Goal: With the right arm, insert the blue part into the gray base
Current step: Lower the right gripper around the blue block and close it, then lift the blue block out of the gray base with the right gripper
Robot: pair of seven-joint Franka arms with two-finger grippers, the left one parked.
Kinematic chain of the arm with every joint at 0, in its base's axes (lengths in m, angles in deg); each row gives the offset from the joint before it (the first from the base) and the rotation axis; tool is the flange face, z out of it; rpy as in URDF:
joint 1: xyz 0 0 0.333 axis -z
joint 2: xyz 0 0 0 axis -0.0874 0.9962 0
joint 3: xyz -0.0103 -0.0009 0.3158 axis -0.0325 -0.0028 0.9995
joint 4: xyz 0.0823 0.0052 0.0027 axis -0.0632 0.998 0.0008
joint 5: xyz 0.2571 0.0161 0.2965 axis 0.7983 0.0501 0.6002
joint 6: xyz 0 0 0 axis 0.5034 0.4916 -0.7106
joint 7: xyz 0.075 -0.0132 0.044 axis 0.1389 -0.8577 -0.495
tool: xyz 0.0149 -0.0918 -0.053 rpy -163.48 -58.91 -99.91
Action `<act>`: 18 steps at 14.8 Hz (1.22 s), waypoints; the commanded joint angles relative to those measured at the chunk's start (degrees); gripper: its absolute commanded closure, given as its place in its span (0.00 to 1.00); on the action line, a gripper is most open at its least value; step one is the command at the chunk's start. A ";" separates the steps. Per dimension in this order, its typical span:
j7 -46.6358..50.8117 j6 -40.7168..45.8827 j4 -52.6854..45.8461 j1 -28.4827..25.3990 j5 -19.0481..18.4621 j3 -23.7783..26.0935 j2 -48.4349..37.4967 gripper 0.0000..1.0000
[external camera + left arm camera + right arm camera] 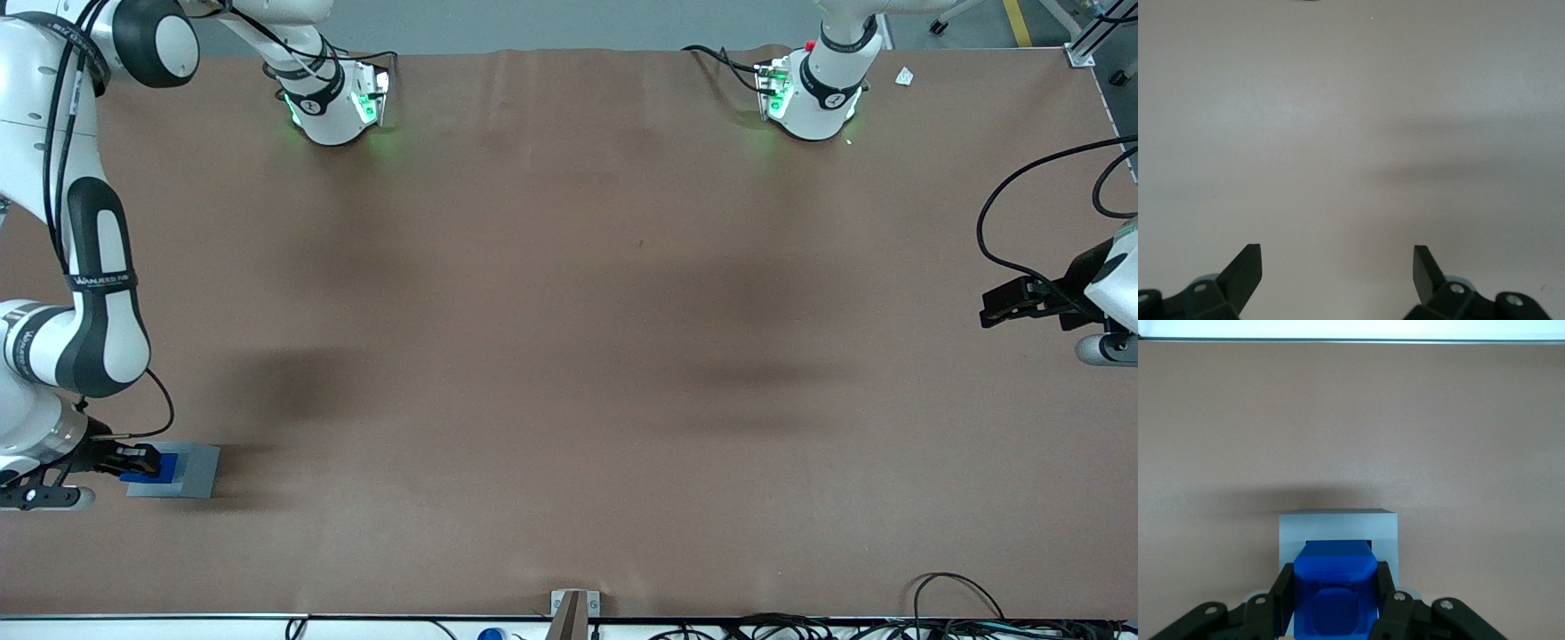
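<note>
The gray base [191, 469] sits on the brown table near the front camera, at the working arm's end. In the right wrist view the gray base [1338, 523] lies under the blue part [1335, 587], with the dark socket edge showing just above the blue part's tip. My right gripper [140, 462] is shut on the blue part [158, 468] and holds it over the base. The black fingers [1283, 597] press both sides of the blue part. I cannot tell how deep the part sits in the socket.
The two arm pedestals [333, 102] stand at the table's edge farthest from the front camera. A metal bracket [573, 609] and cables [960, 613] lie along the table edge nearest the camera. The parked gripper [1031, 302] hangs at its own end.
</note>
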 commanded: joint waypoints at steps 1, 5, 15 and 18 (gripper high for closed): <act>0.75 0.65 -2.03 0.08 0.16 0.42 0.86 0.97; 1.27 1.09 -4.66 0.52 -0.02 0.42 0.51 0.97; 11.11 11.90 -12.49 -8.52 -3.18 0.42 2.34 0.99; 13.13 12.25 -12.49 -10.28 -2.66 0.68 4.37 0.99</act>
